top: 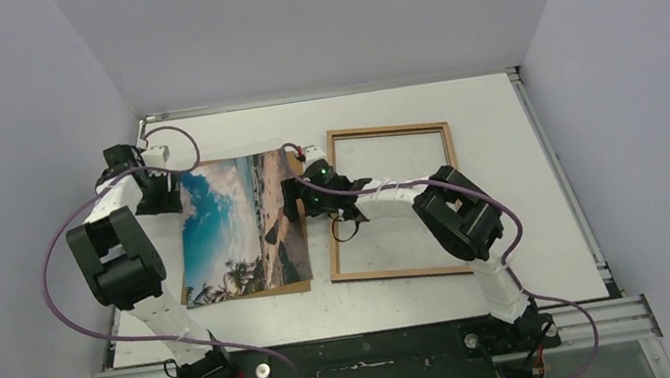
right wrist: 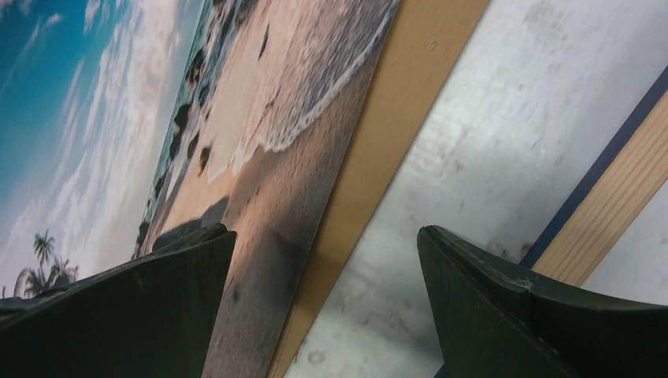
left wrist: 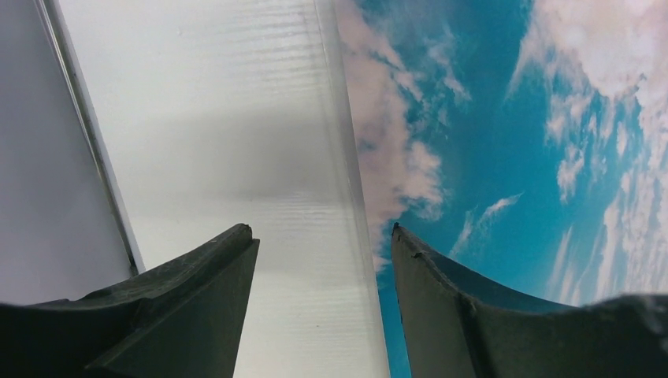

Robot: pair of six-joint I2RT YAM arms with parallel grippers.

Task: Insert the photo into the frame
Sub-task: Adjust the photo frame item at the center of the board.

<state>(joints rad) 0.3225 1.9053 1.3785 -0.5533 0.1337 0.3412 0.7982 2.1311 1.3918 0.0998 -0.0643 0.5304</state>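
Note:
The photo, a beach print, lies picture side up on the brown backing board left of the table's middle. The frame lies flat to its right, wood-brown side up. My left gripper stands open at the photo's far left edge. In the left wrist view the gripper straddles that edge, one finger over the table, the other over the photo's sky. My right gripper is open at the photo's right edge. In the right wrist view the gripper spans the photo, a board strip and bare table beside the frame.
White walls close in the table on three sides, with a metal rail along the right edge. Purple cables loop beside both arms. The right arm's elbow hangs over the frame's near right part.

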